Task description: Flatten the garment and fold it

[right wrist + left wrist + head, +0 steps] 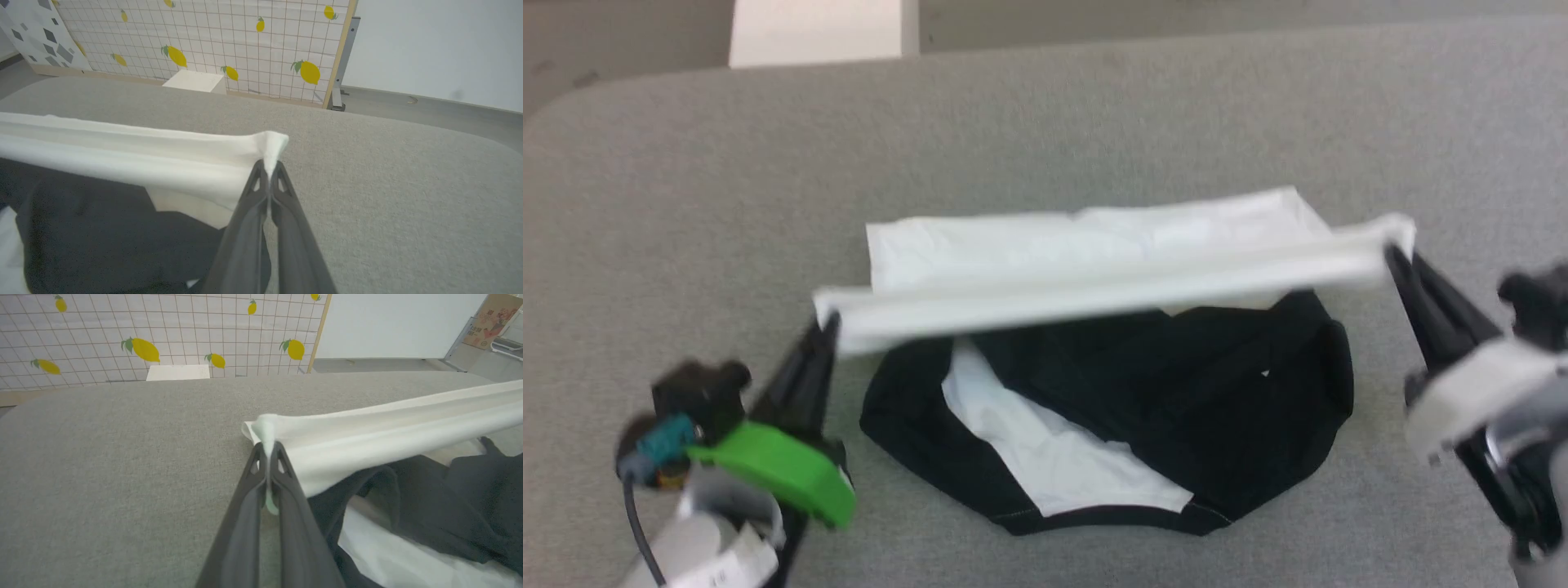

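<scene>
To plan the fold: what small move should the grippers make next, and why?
Probably draw the taut white edge of the garment toward the robot, over the black sleeves, and lower it: left gripper and right gripper pinch it aloft.

Table top (pixel 1094 122): grey felt-like cover, rounded at the far-left corner.
White block (pixel 815 31): just beyond the table's far edge.
Backdrop panel (pixel 163 330): white grid printed with yellow lemons, behind the block.
Cardboard box (pixel 492 320): well beyond the table, printed face showing.
</scene>
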Controlling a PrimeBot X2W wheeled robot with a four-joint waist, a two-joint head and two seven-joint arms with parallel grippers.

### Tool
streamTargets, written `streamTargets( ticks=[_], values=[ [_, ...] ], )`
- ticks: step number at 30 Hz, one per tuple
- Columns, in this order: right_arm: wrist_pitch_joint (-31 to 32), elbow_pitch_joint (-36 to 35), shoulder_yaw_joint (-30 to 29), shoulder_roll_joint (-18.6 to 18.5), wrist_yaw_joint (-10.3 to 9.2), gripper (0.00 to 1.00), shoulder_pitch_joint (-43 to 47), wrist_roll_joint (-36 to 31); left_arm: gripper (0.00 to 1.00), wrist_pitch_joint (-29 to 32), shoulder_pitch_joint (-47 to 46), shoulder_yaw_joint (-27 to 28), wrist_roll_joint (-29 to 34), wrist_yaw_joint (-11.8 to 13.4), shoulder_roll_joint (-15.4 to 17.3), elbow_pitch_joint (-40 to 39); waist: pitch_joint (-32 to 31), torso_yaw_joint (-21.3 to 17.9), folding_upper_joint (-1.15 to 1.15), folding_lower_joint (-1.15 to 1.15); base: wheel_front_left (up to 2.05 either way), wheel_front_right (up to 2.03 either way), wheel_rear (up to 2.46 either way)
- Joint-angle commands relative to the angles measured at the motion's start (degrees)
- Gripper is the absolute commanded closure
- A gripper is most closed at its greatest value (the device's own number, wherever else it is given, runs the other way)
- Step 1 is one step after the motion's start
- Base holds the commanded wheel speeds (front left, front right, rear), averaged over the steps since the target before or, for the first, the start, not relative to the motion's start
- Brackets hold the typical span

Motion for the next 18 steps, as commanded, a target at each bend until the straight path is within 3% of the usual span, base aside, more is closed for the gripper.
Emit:
streamTargets(
  ticks=[1,10,18],
  values=[
    [0.66,-1.59,-1.9,0.53,-0.12,1.0,2.8,-0.42,1.0,0.07,2.39,0.04,-1.09,0.66,-0.03,-0.71,-5.13,1.72,0.0,0.0,0.0,0.0,0.0],
    [5.21,-8.01,-8.42,5.79,-0.12,1.0,17.54,-3.27,1.0,-0.97,12.25,-0.97,-4.43,0.65,-0.53,-2.54,-8.52,2.44,0.0,0.0,0.0,0.0,0.0],
    [7.94,-1.83,-7.62,8.34,-0.12,1.0,22.35,-4.54,1.0,1.07,13.69,-6.14,-4.47,-3.17,-1.02,4.28,-8.26,2.63,0.0,0.0,0.0,0.0,0.0]
  ],
)
